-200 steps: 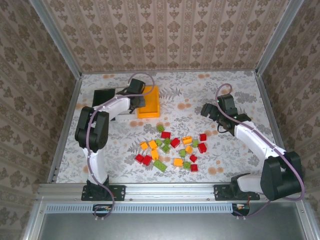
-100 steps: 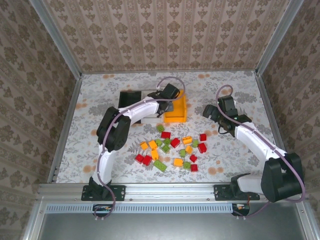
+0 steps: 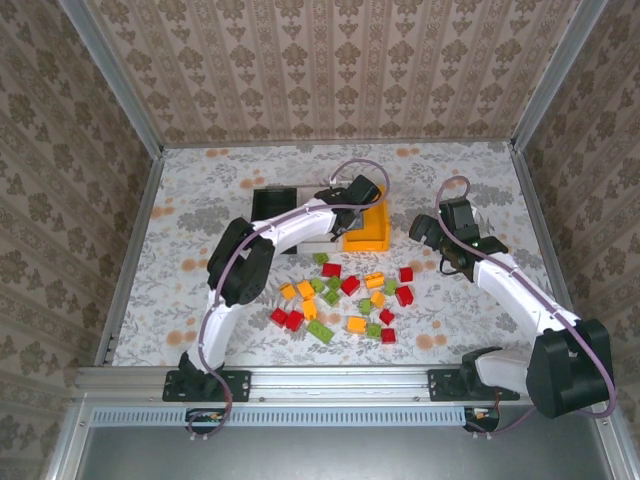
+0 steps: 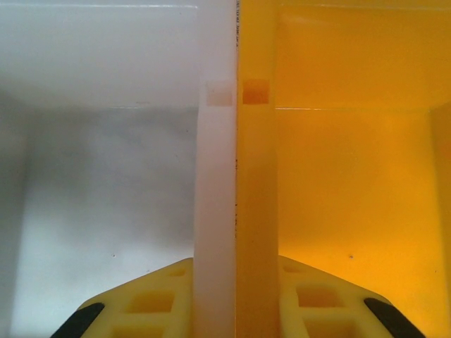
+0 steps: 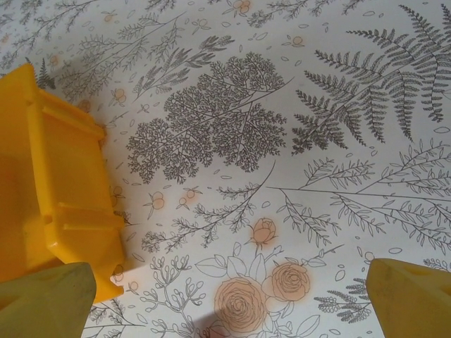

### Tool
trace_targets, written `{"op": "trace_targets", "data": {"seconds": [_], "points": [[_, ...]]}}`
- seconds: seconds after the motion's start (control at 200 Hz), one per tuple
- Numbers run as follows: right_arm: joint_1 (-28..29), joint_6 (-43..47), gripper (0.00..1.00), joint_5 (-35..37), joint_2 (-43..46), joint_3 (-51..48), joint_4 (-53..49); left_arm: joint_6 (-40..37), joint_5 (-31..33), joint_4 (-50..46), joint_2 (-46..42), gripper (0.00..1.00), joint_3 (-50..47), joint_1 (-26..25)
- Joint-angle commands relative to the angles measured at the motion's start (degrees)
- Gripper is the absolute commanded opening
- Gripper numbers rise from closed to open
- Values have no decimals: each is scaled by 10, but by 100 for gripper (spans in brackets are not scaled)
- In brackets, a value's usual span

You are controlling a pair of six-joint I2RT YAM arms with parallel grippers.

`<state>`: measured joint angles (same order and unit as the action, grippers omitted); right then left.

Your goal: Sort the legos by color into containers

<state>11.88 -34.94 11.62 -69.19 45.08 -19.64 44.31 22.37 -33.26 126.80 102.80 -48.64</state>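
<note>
My left gripper (image 4: 236, 299) is shut on two touching walls, one of the white container (image 4: 106, 176) and one of the orange container (image 4: 352, 183). Both bins look empty inside. From above, that gripper (image 3: 350, 212) sits at the orange container (image 3: 368, 230), with the black container (image 3: 272, 200) to its left. The legos (image 3: 345, 295), red, orange and lime green, lie scattered on the table in front of the bins. My right gripper (image 3: 428, 240) hangs open over bare table to the right of the orange container (image 5: 49, 183), nothing between its fingers (image 5: 42, 303).
The table has a floral cloth (image 3: 470, 170) and is fenced by metal rails and wallpapered walls. Free cloth lies to the left, at the back and at the far right. The left arm's white link (image 3: 290, 225) stretches across the bins.
My left arm has swung right, dragging the row of bins with it; the orange one now sits nearer my right gripper. The right arm shifted only slightly. The legos have not moved.
</note>
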Motion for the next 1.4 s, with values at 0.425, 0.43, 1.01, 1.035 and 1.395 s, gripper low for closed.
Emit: {"op": "trace_targets", "data": {"seconds": [0.425,0.43,1.01,1.035,1.395], "points": [[-8,-1,100,6,32,-8,-23,32,-16,15,19,37,30,-38],[-7,-1,100,6,32,-8,-24,32,-16,15,19,38,30,-38],[-5,45,99,-87,2,7,2,-65,8,172,-267,100,-135,-37],[-4,50,98,-92,-12,15,3,-71,11,181,-292,100,-157,-37],[26,86,81,-120,-199,127,25,-114,44,184,-605,100,-420,-33]]}}
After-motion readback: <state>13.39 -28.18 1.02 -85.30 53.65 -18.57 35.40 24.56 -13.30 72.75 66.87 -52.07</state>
